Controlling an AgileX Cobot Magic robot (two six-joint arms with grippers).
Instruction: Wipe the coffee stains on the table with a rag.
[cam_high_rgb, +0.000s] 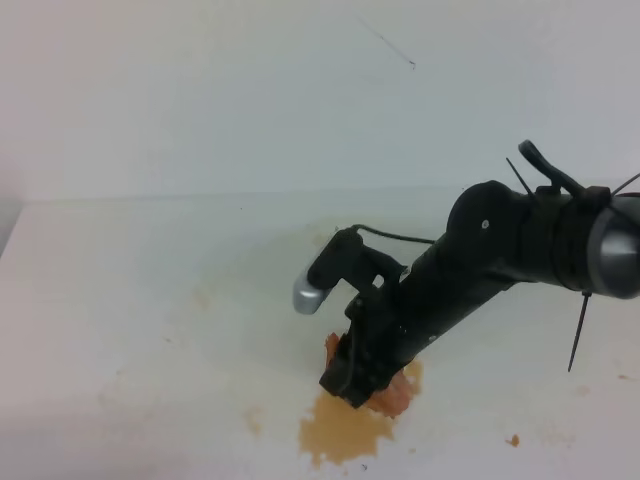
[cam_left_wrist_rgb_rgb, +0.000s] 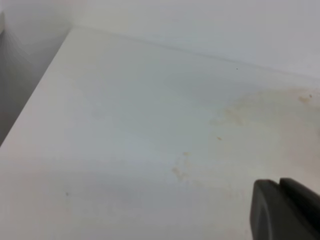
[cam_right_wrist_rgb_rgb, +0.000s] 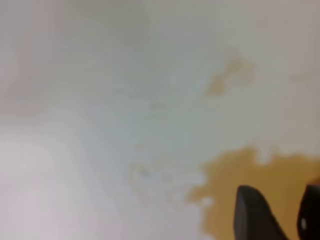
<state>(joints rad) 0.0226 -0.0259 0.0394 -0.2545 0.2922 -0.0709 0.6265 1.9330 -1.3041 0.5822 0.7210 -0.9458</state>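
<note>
- The rag (cam_high_rgb: 400, 392) lies on the table (cam_high_rgb: 140, 300), at the upper right edge of the tan stain (cam_high_rgb: 345, 432).
- The right gripper (cam_high_rgb: 352, 385) presses down on the rag; how far it is open cannot be told.
- A dark left gripper (cam_left_wrist_rgb_rgb: 287, 210) corner shows, state unclear.

rag (cam_high_rgb: 400, 388) behind coffee stains (cam_high_rgb: 345, 432) on table (cam_high_rgb: 150, 300)
</note>
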